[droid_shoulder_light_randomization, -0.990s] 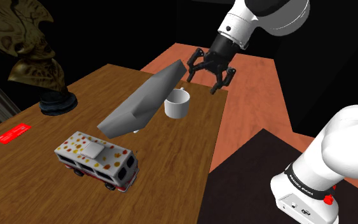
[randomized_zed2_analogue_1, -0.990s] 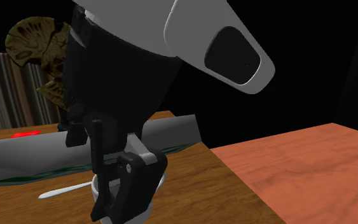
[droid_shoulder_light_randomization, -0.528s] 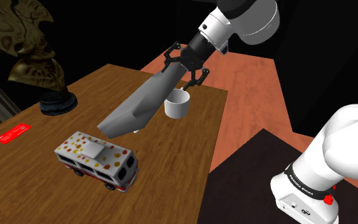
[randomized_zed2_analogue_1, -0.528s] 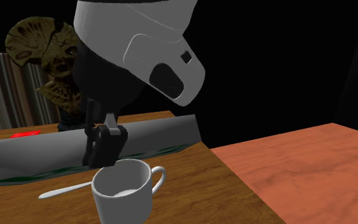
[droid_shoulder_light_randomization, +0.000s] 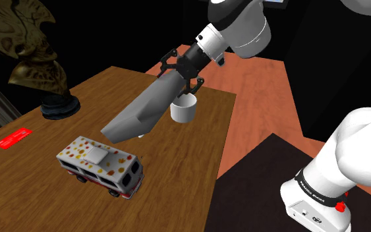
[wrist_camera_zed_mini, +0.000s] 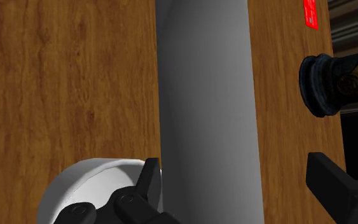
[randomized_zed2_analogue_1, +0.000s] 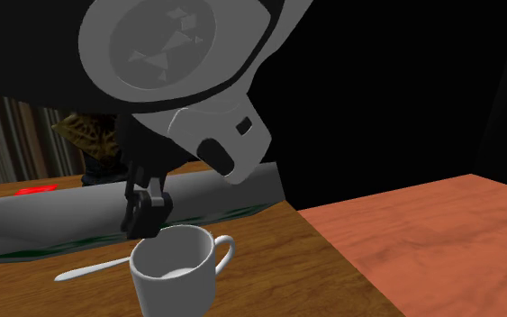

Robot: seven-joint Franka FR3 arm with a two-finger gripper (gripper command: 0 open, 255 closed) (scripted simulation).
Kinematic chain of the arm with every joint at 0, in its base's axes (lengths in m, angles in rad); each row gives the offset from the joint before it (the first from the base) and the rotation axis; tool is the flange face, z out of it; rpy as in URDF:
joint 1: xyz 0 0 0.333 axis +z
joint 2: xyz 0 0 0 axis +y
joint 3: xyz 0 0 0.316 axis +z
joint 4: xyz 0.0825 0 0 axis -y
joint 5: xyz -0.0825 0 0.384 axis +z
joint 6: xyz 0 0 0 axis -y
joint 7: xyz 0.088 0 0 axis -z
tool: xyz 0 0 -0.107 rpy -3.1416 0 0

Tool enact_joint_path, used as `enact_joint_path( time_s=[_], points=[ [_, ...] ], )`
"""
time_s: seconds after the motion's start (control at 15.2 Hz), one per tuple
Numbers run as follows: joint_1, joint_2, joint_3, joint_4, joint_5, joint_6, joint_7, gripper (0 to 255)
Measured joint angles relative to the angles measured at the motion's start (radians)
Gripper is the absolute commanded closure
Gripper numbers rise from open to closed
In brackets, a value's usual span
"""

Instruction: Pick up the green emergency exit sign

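Fingers spread wide at the raised end of the sign, nothing pinched.

I have the gripper (droid_shoulder_light_randomization: 179, 72) at the high end of the sign (droid_shoulder_light_randomization: 144, 109), a long grey slab tilted over the wooden table (droid_shoulder_light_randomization: 32, 198). On the wrist view one finger (wrist_camera_zed_mini: 149, 181) sits right at its edge and the other stands well clear. A white cup (droid_shoulder_light_randomization: 184, 109) is tucked just under that raised end, right beside the near finger, so it's crowded there. A toy bus (droid_shoulder_light_randomization: 101, 166) sits near the sign's low end, with a red card (droid_shoulder_light_randomization: 14, 138) and a bust (droid_shoulder_light_randomization: 29, 46) further off. In the second exterior view the arm's wrist covers most of the bust, a green strip shows along the sign's lower edge, and a thin white spoon (randomized_zed2_analogue_1: 89, 267) lies by the cup. I can't read the sign's face.
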Motion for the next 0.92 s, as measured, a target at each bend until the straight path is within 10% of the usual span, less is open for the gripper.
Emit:
enact_joint_path(
  time_s=[0.13,0.2,0.92],
  points=[
    [0.006,0.011,-0.002,-0.015,0.026,0.018,-0.031,0],
    [0.007,0.012,-0.002,-0.017,0.029,0.021,-0.035,255],
    [0.007,0.011,-0.002,-0.018,0.028,0.020,-0.033,255]
  ],
)
